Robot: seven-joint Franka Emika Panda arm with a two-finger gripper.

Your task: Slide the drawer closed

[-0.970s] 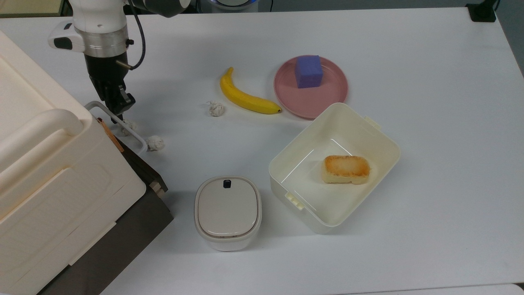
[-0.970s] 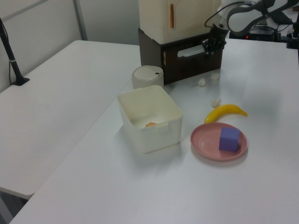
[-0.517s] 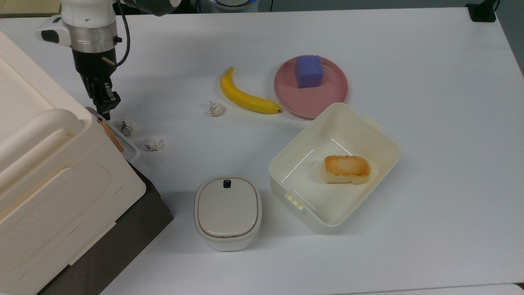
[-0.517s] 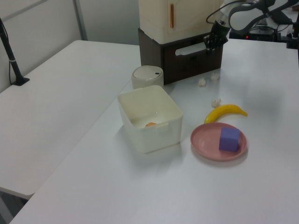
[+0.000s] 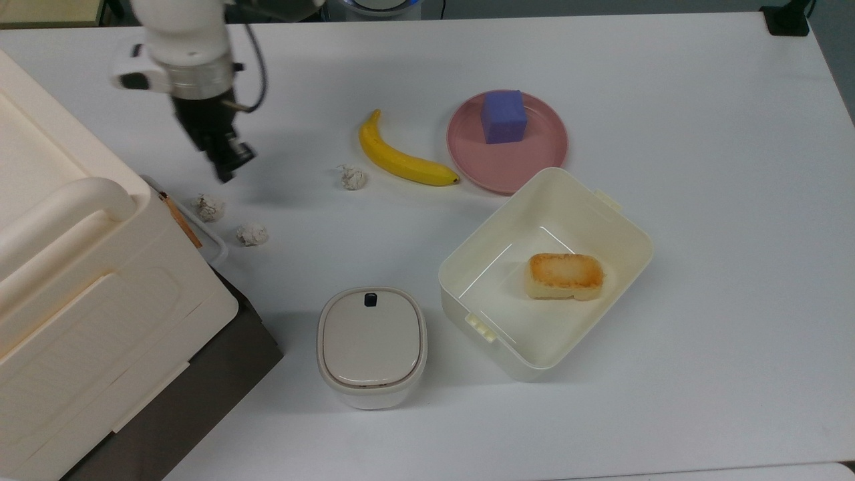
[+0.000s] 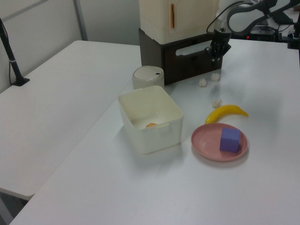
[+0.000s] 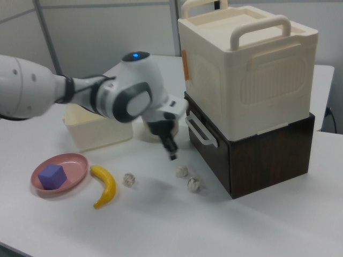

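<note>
Drawer: we saw the drawer [image 7: 211,140] seated in the dark lower part of the big cream cabinet [image 7: 246,69], its brown front flush with the surround in the right view, at the top view's left edge of the table [image 5: 701,100].
Handle: the white loop handle [image 7: 199,130] stood out from the front panel, with nothing touching it.
Gripper: the gripper [image 5: 226,160] hung over the table, apart from the handle, toward the top view's right of it; we judged its fingers pressed together or nearly so, holding nothing.
Done: we judged the closing complete, since no light-wood drawer side showed past the cabinet front in the left view or the right view.
Left: at most, we thought, clearing the arm away; we could not rule out a hairline gap at the drawer front.
Nearby: two crumpled paper balls [image 5: 208,206] lay just in front of the drawer, near the handle but clear of it.
Untouched: the banana [image 5: 399,159], pink plate [image 5: 541,157], open bin [image 5: 621,220] with bread [image 5: 565,275], and lidded container [image 5: 371,344] sat well apart from the cabinet.
</note>
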